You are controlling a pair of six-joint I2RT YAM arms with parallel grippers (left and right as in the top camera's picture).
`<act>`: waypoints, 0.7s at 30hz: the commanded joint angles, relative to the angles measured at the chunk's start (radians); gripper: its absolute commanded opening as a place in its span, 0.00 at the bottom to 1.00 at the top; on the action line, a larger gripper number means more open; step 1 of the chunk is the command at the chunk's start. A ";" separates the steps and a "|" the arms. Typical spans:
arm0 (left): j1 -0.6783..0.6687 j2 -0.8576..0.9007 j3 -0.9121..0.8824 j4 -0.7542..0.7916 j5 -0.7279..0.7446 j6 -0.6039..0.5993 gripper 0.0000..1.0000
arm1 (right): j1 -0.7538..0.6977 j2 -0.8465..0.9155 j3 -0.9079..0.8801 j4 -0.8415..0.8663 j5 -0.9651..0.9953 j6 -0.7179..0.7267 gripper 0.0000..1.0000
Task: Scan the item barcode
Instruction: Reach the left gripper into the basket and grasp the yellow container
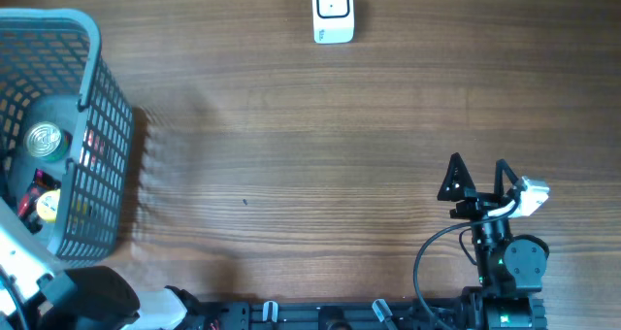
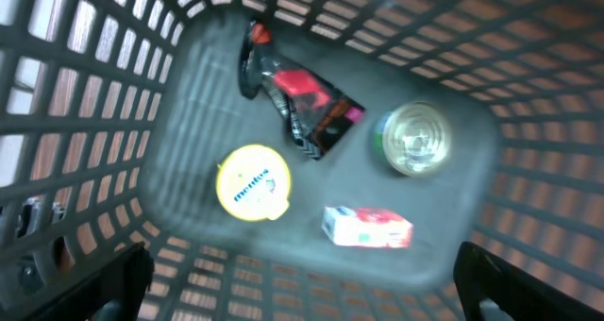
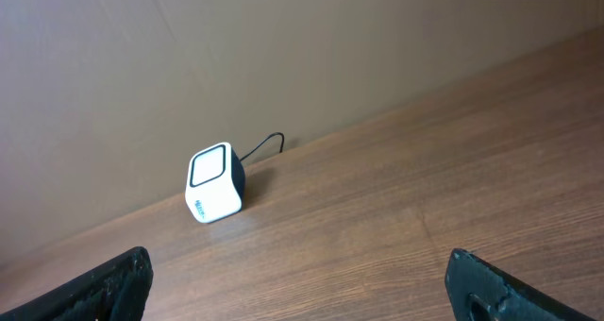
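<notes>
1. The left gripper (image 2: 302, 257) hangs over the basket (image 2: 528, 66), its fingers spread wide with nothing between them. The basket sits at the 9 o'clock edge of the table (image 1: 320, 175).
2. The goods lie on the basket floor: a dark packet (image 2: 302, 99) at 8 o'clock, a can (image 2: 415, 139) at 12, a small carton (image 2: 368, 227) at 2 and a yellow-lidded tub (image 2: 253, 181) at 6. No barcode is legible from here.
3. The step in hand looks like picking one item. The carton seems easiest, being flat-sided and clear of its neighbours. Turn the wrist so the fingers close across its narrow width, descend straight, and keep off the mesh walls.
4. The scanner (image 1: 333, 10) stands at the table's 12 o'clock, its window tilted toward the arms. Carry the item there with the code facing that window.
5. The right gripper (image 1: 477, 170) sits at 4 o'clock, likewise spread and empty.
</notes>
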State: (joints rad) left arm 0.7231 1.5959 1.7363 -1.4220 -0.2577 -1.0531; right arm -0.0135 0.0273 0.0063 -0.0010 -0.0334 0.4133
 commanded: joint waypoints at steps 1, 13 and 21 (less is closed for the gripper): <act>0.006 0.010 -0.167 0.083 -0.073 -0.035 1.00 | 0.003 -0.005 -0.001 0.002 -0.013 -0.018 1.00; 0.006 0.010 -0.578 0.437 -0.111 -0.024 1.00 | 0.003 -0.005 -0.001 0.002 -0.013 -0.018 1.00; 0.006 0.011 -0.618 0.526 -0.109 -0.026 1.00 | 0.003 -0.005 -0.001 0.002 -0.013 -0.018 1.00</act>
State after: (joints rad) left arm 0.7231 1.6085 1.1282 -0.9108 -0.3470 -1.0649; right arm -0.0135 0.0273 0.0063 -0.0010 -0.0334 0.4133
